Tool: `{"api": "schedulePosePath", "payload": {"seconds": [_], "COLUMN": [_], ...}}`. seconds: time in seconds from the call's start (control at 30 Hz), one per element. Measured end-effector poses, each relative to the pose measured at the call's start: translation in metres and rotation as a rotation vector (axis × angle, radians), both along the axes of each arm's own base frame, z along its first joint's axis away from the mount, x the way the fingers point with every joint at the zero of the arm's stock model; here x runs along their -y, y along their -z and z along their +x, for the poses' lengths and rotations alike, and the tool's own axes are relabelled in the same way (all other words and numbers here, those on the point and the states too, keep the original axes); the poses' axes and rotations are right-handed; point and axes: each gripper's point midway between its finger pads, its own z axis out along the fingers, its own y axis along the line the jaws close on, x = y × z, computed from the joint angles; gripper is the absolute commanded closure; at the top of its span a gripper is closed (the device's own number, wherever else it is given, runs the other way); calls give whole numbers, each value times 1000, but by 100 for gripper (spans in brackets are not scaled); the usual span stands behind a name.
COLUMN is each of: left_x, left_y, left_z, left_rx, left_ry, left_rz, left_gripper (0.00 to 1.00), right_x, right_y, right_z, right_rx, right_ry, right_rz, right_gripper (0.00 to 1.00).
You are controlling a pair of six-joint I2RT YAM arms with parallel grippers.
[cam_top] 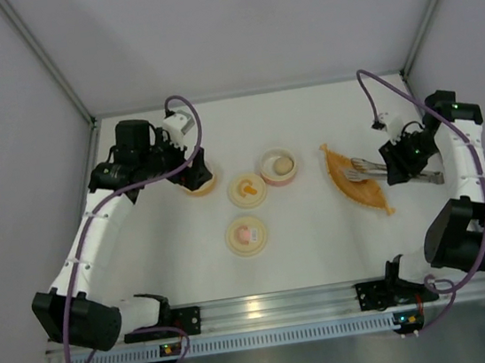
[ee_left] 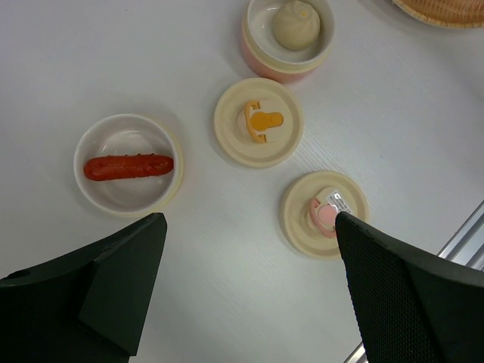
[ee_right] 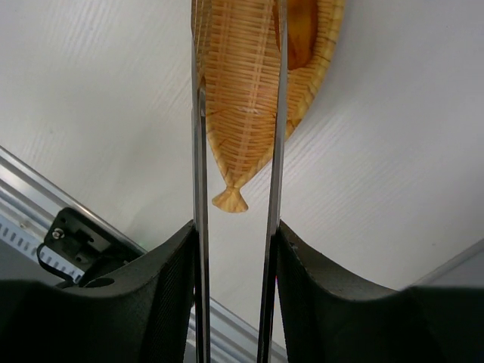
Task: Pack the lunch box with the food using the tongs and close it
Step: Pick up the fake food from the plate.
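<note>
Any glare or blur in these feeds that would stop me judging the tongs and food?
Nothing serious. Top external: even light, soft shadows, one glare spot on the aluminium rail. Left wrist: sausage and cream ball sharp; the left gripper is dark, its detail lost. Right wrist: tongs and woven tray sharp.

You have two bowls, two lids, one tray, one tongs, one sausage and one ball.
</note>
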Motion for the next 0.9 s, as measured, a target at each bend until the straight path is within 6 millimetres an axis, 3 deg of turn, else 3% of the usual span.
{"api": "schedulePosePath", "payload": {"seconds": [0.37,0.9], "left_x": [1,-4], "left_y": [11,19], "left_z": [4,9], "left_rx": [-54,-67], "left_ry": [-11,-45], "left_rz": [-13,11], "left_gripper": [2,2], "right_x": [18,17], "right_y": [16,29], "right_z": [0,-1], "right_rx": [-57,-100], "right_ry": [-45,-38], "right_rz": [-81,-108], "right_gripper": [56,55]}}
